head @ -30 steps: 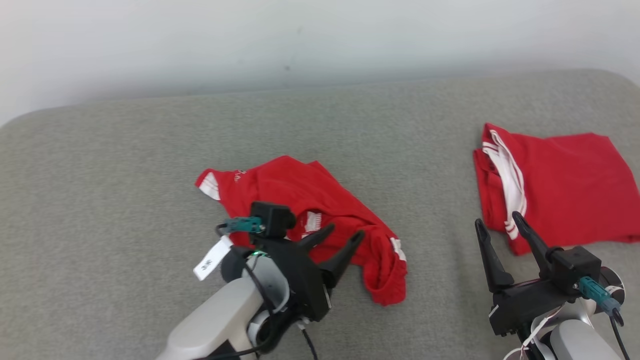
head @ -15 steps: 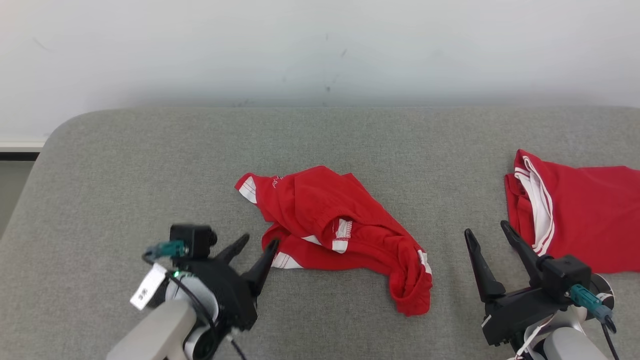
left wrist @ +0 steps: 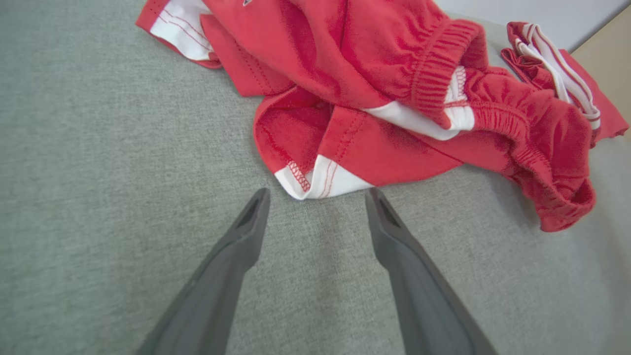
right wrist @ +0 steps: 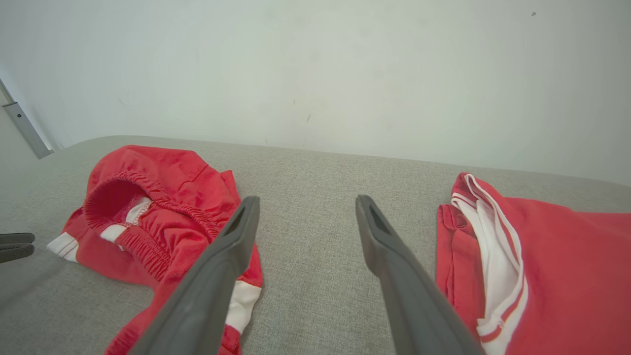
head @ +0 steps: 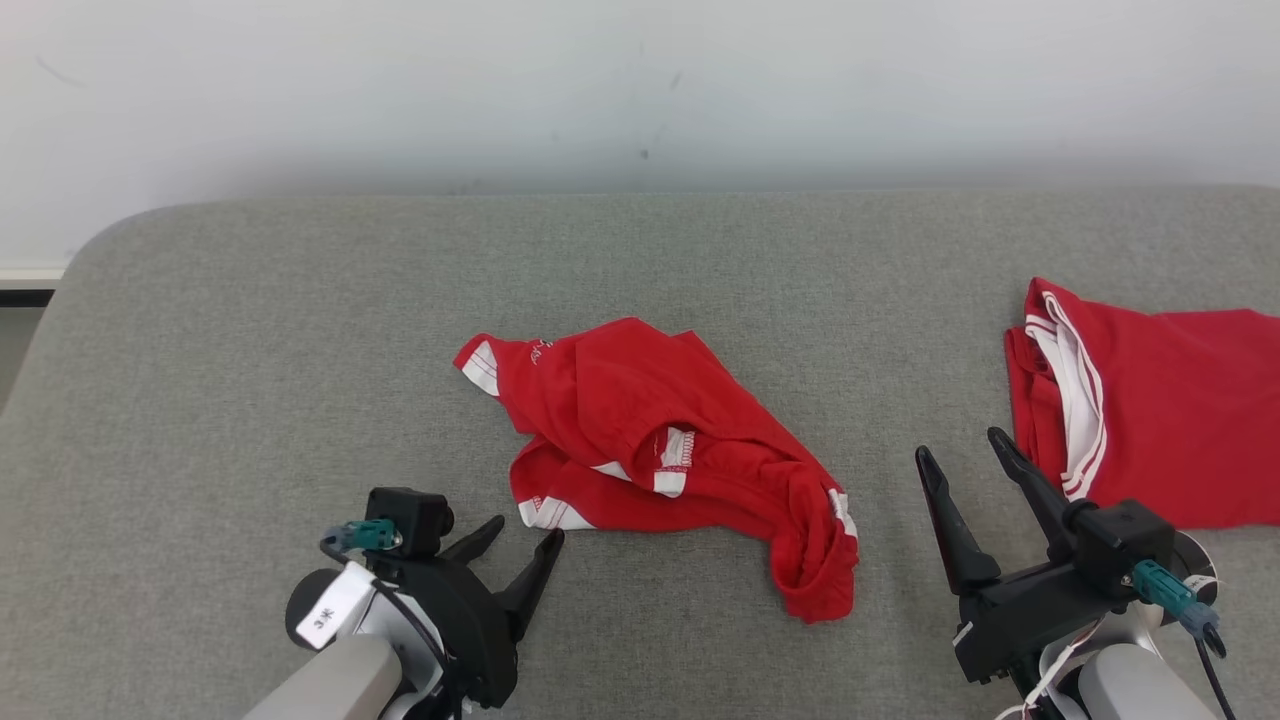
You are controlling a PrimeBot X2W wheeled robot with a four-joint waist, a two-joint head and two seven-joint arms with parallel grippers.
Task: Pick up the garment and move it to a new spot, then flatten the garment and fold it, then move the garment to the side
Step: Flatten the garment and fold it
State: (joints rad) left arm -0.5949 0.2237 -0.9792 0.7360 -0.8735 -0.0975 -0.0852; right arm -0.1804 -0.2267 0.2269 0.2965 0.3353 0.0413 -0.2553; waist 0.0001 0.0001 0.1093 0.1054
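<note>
The garment (head: 640, 440), a crumpled pair of red shorts with white trim, lies in the middle of the grey fabric surface (head: 250, 350). My left gripper (head: 527, 528) is open just short of its near-left white hem, touching nothing. In the left wrist view the garment (left wrist: 374, 98) spreads ahead of the open left gripper (left wrist: 317, 193), its hem corner between the fingertips' line. My right gripper (head: 957, 443) is open and empty to the garment's right. From the right wrist, the garment (right wrist: 162, 212) lies left of the right gripper (right wrist: 306, 198).
A second red garment (head: 1170, 400) with white stripes lies folded flat at the right, close beside my right gripper; it appears as the folded piece (right wrist: 557, 261) in the right wrist view. A white wall backs the surface, whose rounded left corner (head: 90, 250) drops off.
The head camera has shifted. My left gripper has drawn back from over the garment to its near-left side, open and empty. The right gripper has moved a little to the left.
</note>
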